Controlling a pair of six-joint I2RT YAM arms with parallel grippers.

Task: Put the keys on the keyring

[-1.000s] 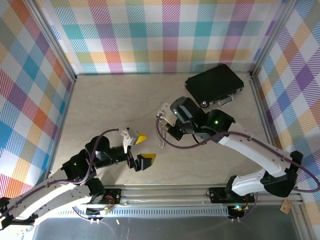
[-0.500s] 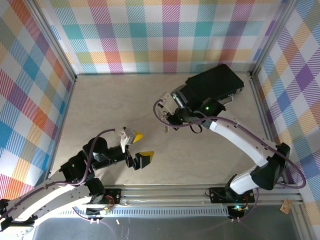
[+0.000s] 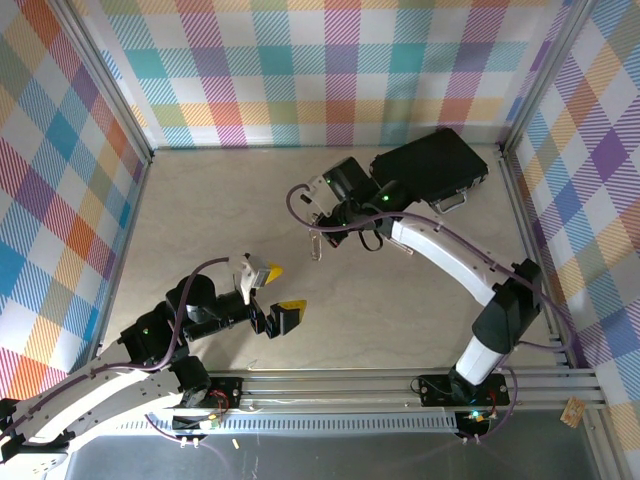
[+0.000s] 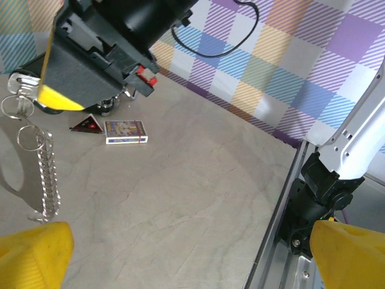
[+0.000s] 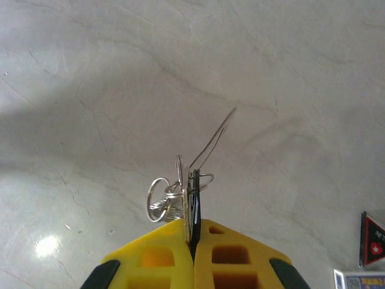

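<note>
Your right claw (image 5: 192, 227) is pinched on the keyring (image 5: 162, 198), with what looks like a key (image 5: 190, 208) edge-on in its grip and the chain (image 4: 48, 174) dangling over the counter (image 3: 220, 200). Your left claw (image 3: 283, 290) is spread and empty. Bring it in slowly and grip one ring so nothing swings.

Case (image 3: 428, 170) far right on table; keyring (image 3: 316, 243) left of it

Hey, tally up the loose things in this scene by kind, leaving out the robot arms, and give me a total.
Black rectangular case: 1
Small patterned card: 1
Small red and black triangular piece: 1
Silver bunch of keyrings and chain, pinched in the right gripper: 1
Total: 4
</note>
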